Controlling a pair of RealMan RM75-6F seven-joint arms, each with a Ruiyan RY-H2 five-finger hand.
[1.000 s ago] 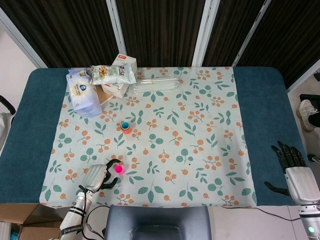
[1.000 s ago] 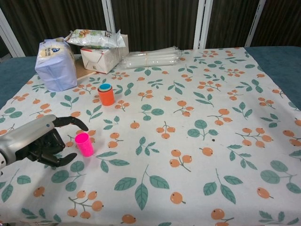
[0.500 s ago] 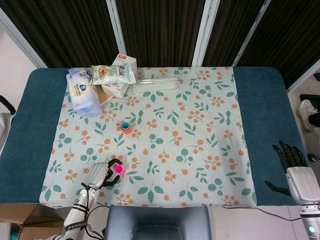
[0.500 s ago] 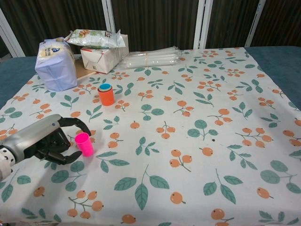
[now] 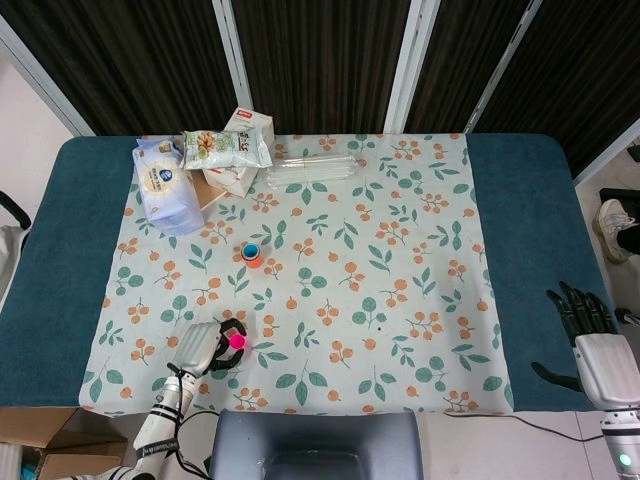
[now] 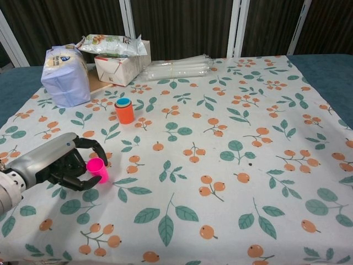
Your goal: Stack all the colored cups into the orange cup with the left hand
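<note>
The pink cup (image 6: pixel 99 169) (image 5: pixel 238 340) stands at the table's near left, leaning slightly toward my left hand (image 6: pixel 58 165) (image 5: pixel 203 348). That hand grips it, fingers curled over the far side and thumb under the near side. The orange cup (image 6: pixel 124 112) (image 5: pixel 251 255) stands upright further back, with a blue cup and a green rim nested inside it. My right hand (image 5: pixel 592 342) hovers by the table's right edge with fingers spread and nothing in it; the chest view does not show it.
At the back left are a blue-white soft pack (image 6: pixel 64 75), a carton box (image 6: pixel 119 68) with a snack bag (image 6: pixel 111 43) on top, and a clear plastic pack (image 6: pixel 176 68). The floral cloth (image 6: pixel 231 165) covers the table.
My left hand has slid right and closed its fingers around the pink cup, which now leans a little. The right hand has barely moved.
</note>
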